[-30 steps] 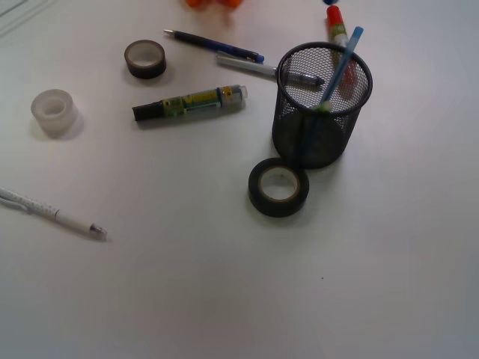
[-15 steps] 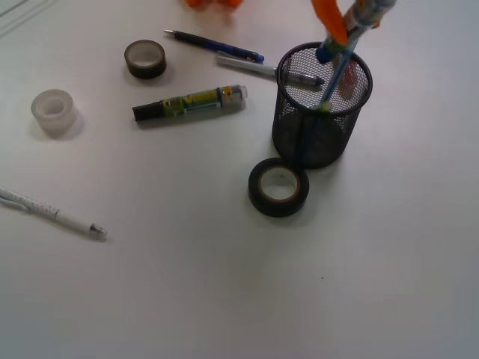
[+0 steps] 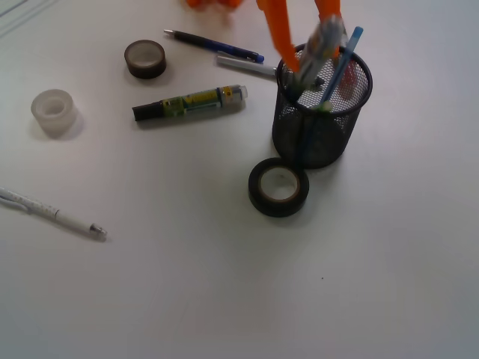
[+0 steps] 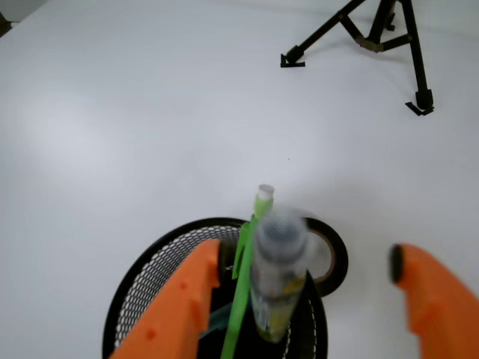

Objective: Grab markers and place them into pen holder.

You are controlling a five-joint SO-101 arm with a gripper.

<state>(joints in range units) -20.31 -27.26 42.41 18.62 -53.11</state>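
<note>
I see one marker (image 3: 323, 41) standing tilted over the mouth of the pen holder (image 3: 320, 120), its lower end inside the rim; the image is blurred. In the wrist view this marker (image 4: 278, 273) stands free between the orange fingers (image 4: 179, 310), which are spread wide and do not touch it. The gripper (image 3: 303, 34) hangs directly above the cup. A thin light-blue stick (image 3: 340, 66) leans in the holder. A second marker, black-capped (image 3: 191, 102), lies on the table (image 3: 224, 284) left of the holder. A black tape roll (image 3: 278, 187) sits just in front of it.
</note>
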